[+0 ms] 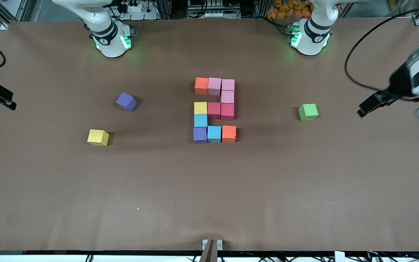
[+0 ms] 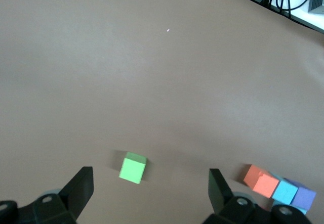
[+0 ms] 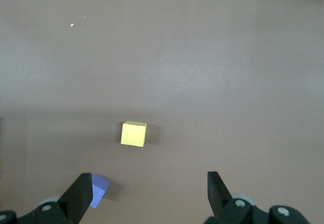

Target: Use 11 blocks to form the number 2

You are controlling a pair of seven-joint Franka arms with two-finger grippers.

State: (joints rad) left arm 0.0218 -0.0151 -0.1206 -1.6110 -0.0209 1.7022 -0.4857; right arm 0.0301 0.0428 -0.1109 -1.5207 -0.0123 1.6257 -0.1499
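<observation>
While both hands hang spread and empty, left hand (image 1: 363,109) and right hand (image 1: 9,103) flank the number 2 (image 1: 215,109).

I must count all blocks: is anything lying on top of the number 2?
Nothing lies on top of the number 2; its eleven cubes sit in one flat layer on the table. What is under them is covered.

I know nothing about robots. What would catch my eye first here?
A blocky number 2 of coloured foam cubes sits mid-table, seemingly complete. Three loose cubes lie apart: a green cube toward the left arm's end, a purple cube and a yellow cube toward the right arm's end. The left gripper and right gripper wait open and empty over the table's ends.
</observation>
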